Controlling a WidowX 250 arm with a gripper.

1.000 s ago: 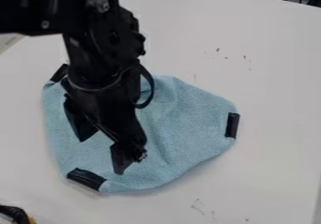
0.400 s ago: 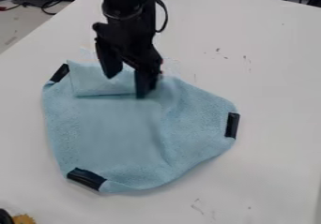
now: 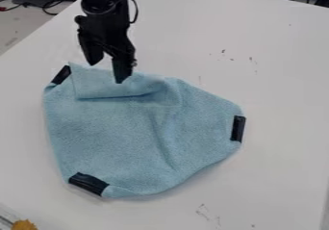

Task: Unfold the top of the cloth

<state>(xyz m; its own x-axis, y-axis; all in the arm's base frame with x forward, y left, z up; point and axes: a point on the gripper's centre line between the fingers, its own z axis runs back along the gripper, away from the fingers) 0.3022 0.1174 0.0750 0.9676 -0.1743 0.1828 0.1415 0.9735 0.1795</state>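
Taking the middle of the cloth as the clock's center and 12 as the far side, a yellow-orange thing [image 3: 24, 225] sits nearest, between 7 and 8 o'clock. Faint smudges [image 3: 203, 211] mark the white table [image 3: 276, 185] at 5. The light blue cloth [image 3: 109, 137] lies on the table, left of its middle, with a dark strip [image 3: 88, 183] at its 7 o'clock edge and another [image 3: 237, 128] at 3. A crease runs from about its center toward 5. Between 10 and 11 is a third dark strip [image 3: 61, 75]. Beside that, from 11 to 12, the cloth's far part lies folded in a flap [image 3: 96, 85]. The black gripper [image 3: 107, 72] hangs at 11 over the flap, its jaws spread apart with nothing held between them; whether a tip touches the fabric, I cannot tell. Farther off at 11 are dark cables [image 3: 50, 4].
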